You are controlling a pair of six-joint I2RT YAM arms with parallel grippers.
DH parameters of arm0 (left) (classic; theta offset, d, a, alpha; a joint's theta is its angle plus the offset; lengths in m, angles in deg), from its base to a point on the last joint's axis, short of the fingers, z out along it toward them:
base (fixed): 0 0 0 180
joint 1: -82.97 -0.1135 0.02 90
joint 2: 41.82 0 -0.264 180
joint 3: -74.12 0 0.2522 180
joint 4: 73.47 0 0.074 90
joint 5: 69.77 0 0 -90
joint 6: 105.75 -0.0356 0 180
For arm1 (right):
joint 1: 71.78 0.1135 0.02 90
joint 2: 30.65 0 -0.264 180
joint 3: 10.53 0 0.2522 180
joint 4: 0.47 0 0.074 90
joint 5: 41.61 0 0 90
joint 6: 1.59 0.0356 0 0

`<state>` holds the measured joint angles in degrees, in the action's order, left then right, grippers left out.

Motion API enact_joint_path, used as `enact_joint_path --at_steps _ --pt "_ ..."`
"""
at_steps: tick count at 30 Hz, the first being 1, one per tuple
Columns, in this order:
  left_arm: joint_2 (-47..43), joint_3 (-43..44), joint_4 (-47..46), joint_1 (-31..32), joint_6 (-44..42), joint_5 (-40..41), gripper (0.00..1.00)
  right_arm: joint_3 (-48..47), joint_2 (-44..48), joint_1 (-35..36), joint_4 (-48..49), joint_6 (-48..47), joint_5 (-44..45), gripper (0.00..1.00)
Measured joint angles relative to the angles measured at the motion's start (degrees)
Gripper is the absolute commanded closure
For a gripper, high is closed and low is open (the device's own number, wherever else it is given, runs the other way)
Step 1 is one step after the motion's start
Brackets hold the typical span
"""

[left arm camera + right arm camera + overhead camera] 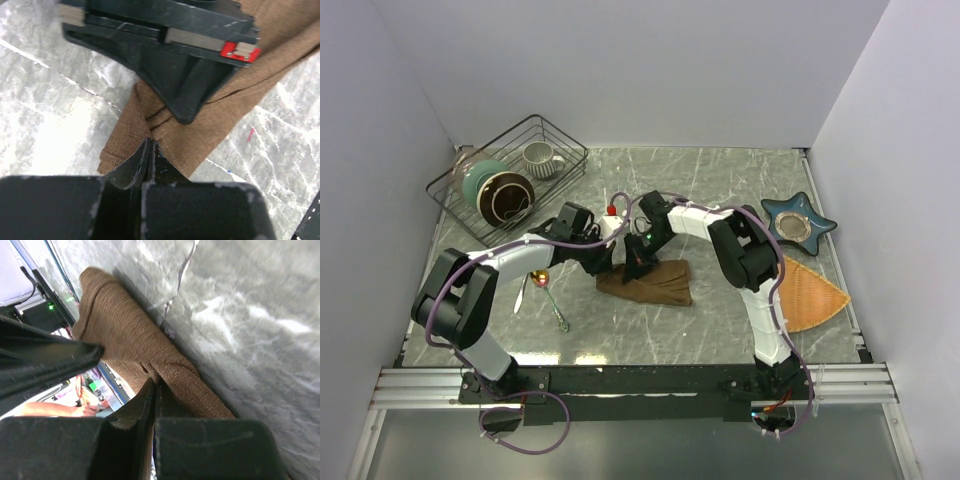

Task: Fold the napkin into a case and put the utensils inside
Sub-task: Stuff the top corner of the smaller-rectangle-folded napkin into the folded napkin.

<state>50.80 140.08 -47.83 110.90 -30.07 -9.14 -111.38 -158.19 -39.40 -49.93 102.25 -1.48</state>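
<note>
The dark-brown napkin (650,283) lies bunched in the middle of the table, its left part lifted. My left gripper (607,258) is shut on its left edge; the left wrist view shows the cloth (210,115) pinched between the closed jaws (150,145). My right gripper (638,260) is shut on the same cloth close beside it; the right wrist view shows the napkin (130,340) clamped at the jaw tips (156,382). The utensils lie left of the napkin: a spoon with a gold-orange bowl (541,278) and another slim piece (558,314).
A black wire basket (510,180) at the back left holds a mug, a bowl and plates. A blue star-shaped dish (798,222) sits at the right. An orange-tan fan-shaped mat (810,295) lies by the right arm.
</note>
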Motion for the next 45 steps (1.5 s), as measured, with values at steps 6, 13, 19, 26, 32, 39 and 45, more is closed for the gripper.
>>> enact_joint_path --at_steps 6,13,19,26,32,39,45 --pt "0.00 0.00 0.20 0.00 -0.90 -1.38 0.99 -2.89 -0.22 0.00 -1.70 -0.96 0.92 1.00" --pt "0.00 0.00 0.46 -0.11 -1.70 -1.68 0.99 -7.48 -1.14 0.00 -4.31 -3.45 1.22 1.00" --pt "0.24 0.00 0.48 -0.15 -2.05 -1.73 0.99 -10.27 -5.05 0.00 -6.38 -5.27 1.40 1.00" --pt "0.24 0.07 0.92 -0.15 -2.08 -1.86 0.99 -13.29 -7.19 0.00 -8.59 -5.81 0.44 1.00" --pt "2.14 0.90 1.64 -0.15 -2.34 -2.34 0.99 -13.53 -7.37 -0.02 -8.90 -6.05 -0.20 1.00" --pt "5.88 2.89 3.72 -0.90 -3.08 -3.17 0.99 -13.40 -7.30 -0.02 -7.63 -6.03 -1.05 1.00" --pt "7.08 4.22 5.25 -0.98 -4.37 -3.34 0.99 -14.86 -7.39 -0.04 -8.55 -6.43 -1.18 0.79"
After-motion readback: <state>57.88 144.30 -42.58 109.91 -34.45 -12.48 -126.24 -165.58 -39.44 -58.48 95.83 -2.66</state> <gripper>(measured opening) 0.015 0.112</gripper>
